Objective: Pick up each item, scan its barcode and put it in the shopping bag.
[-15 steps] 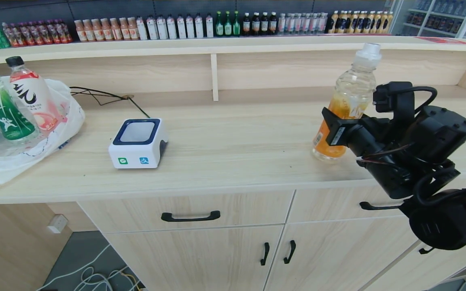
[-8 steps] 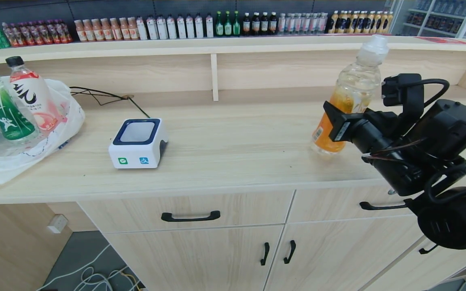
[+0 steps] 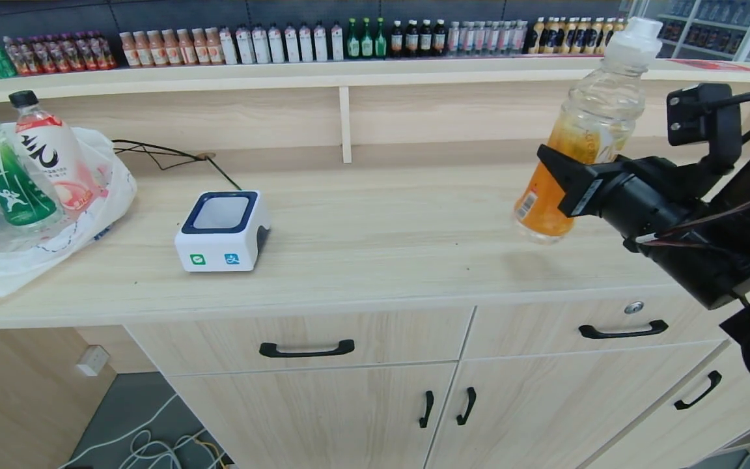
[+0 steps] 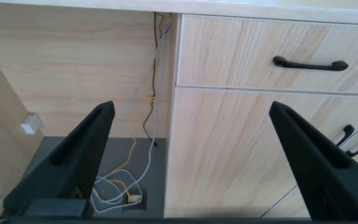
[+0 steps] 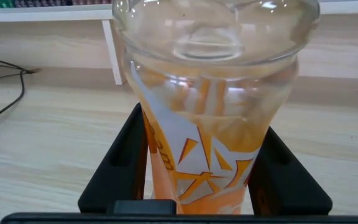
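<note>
- My right gripper (image 3: 562,185) is clamped on the orange drink bottle (image 3: 599,124), which is tilted and held clear of the counter (image 3: 381,221).
- My left gripper (image 4: 191,162) hangs wide apart by the cabinet fronts.
- The scanner (image 3: 222,229) sits well apart from the bottle, which I judge is not yet scanned.
- The shopping bag (image 3: 98,195) already holds a green bottle (image 3: 0,179) and a pink bottle (image 3: 53,156). Scanning and bagging this one remain.

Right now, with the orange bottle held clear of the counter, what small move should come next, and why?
Probably carry the orange bottle left toward the scanner. The right gripper is shut on it, tilted, above the counter; its barcode shows low on the label, and the scanner stands far to its left.
</note>
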